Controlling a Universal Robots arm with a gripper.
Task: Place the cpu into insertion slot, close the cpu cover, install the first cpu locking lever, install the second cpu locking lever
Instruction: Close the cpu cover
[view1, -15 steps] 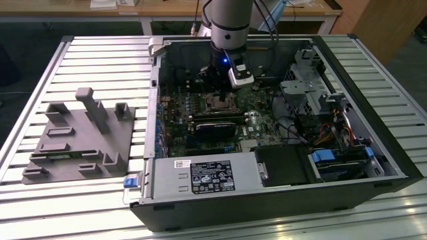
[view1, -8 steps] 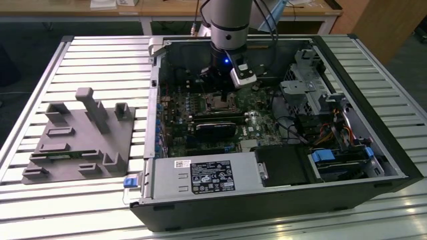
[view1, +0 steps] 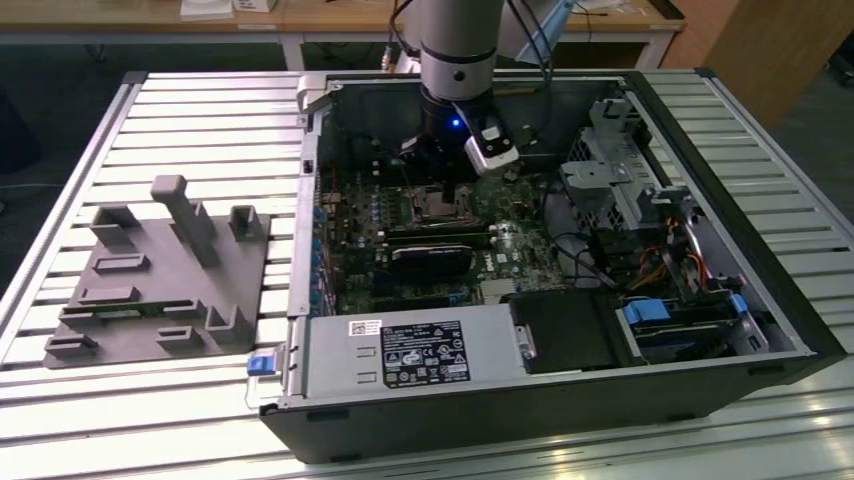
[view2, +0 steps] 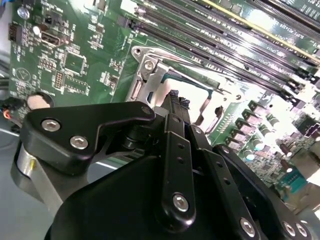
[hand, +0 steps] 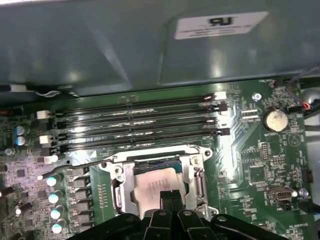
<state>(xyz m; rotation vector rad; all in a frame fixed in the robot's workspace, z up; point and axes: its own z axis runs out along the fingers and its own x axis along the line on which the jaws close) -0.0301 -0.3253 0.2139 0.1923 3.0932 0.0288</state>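
Upper centre of the exterior view: arm (view1: 461, 70) down inside case (view1: 534, 430), over slot (view1: 434, 207). In the first wrist view, gripper (hand: 170, 196) directly above cpu (hand: 150, 182), touching or just off its top, hard to tell. Clenched jaws, nothing gripped. Cpu seated in slot, cover (hand: 156, 161) apparently down around it. Thin lever (hand: 75, 168) beside slot, long axis running out from one slot corner, apart from gripper, seemingly unlatched.
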